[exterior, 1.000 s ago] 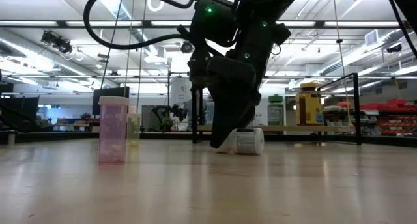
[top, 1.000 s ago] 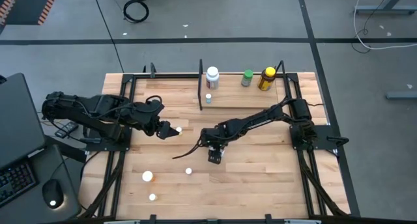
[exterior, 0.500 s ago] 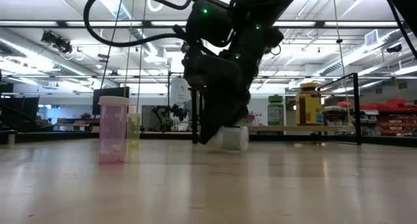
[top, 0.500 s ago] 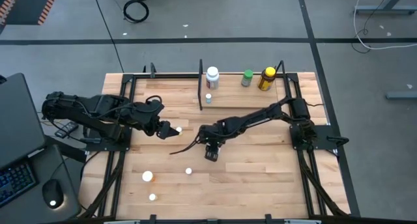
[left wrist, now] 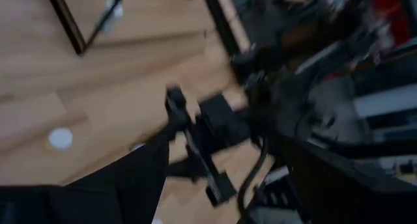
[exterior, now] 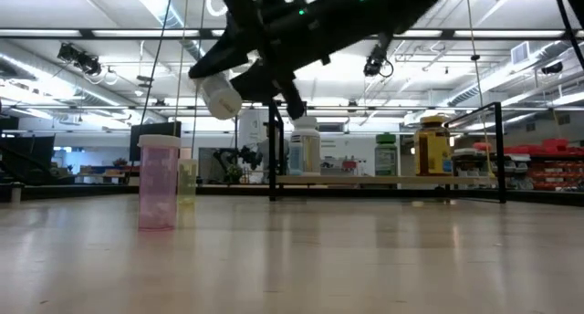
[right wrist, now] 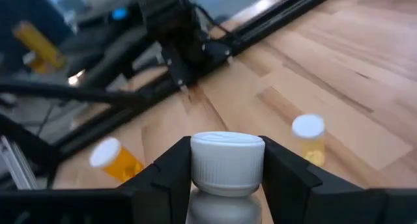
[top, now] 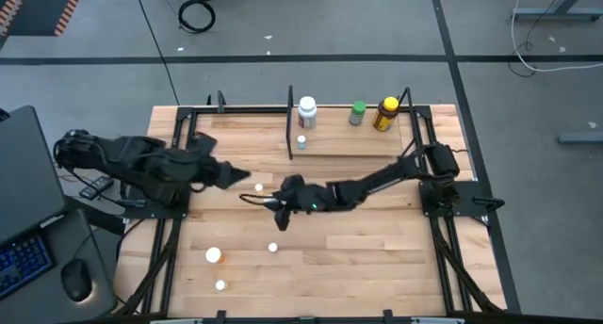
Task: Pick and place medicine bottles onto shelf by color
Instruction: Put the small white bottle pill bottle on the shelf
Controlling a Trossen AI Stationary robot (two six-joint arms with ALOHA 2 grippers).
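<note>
The right gripper [right wrist: 227,178] clamps a white-capped bottle [right wrist: 226,160] between its fingers, lifted clear of the table [top: 377,239] near the middle. The left gripper [top: 226,176] hangs at the table's left side, fingers spread wide with nothing between them. On the shelf [top: 349,140] stand a white labelled bottle [top: 307,110], a green bottle [top: 357,112] and a yellow bottle [top: 384,114]. Small bottles [top: 214,256] stand on the near table. A translucent pink bottle [exterior: 159,181] stands upright; its contents cannot be made out.

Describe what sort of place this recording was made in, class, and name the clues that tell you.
Probably a robotics lab in a large industrial hall. Two dark arms are mounted on a framed wooden table on a bare concrete floor, a keyboard and mouse sit beside it, and the low view shows a high ceiling with strip lights.
</note>
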